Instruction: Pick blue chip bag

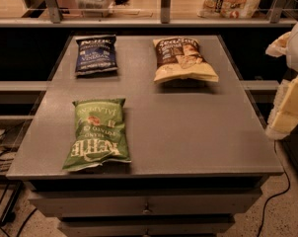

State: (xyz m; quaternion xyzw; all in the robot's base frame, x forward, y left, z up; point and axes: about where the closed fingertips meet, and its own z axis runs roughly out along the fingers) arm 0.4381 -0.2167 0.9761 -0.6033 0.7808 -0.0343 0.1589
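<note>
The blue chip bag (pixel 95 55) lies flat at the far left corner of the grey table (pixel 188 132). My gripper (pixel 286 116) is at the end of the white arm at the right edge of the view. It is beside the table's right side, far from the blue bag and not touching any bag.
A green jalapeño chip bag (pixel 96 134) lies at the near left. A brown and cream chip bag (pixel 184 59) lies at the far right. A shelf with a rail (pixel 164 21) runs behind the table. Drawers (pixel 146 206) sit under the tabletop, and cables lie on the floor.
</note>
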